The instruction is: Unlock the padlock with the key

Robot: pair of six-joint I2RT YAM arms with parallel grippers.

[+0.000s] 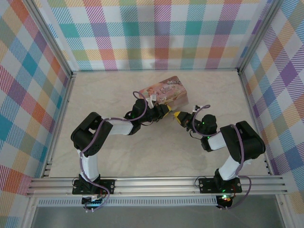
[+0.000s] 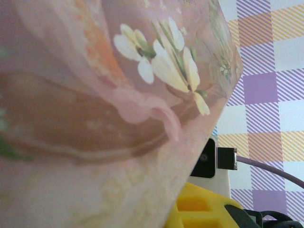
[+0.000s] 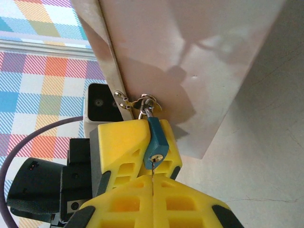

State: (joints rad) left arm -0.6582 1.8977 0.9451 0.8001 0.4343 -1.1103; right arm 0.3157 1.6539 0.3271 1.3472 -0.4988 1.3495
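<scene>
My right pincer (image 3: 153, 185), clamped on the key (image 3: 153, 172), has its tip in the padlock (image 3: 156, 142) just ahead, pinched in my left pincer (image 1: 167, 111). Twisting off-axis could bend the thin key or pop it out.

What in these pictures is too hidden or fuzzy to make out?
- The key: in the right wrist view a thin sliver shows; the rest sits hidden inside the right pincer.
- The padlock shackle: same view, its top is tangled in the clasp of the tin, so locked or open is unclear.
- Top view: the padlock is too small to pick out.
- Left wrist view: the blurred tin blocks it.
</scene>
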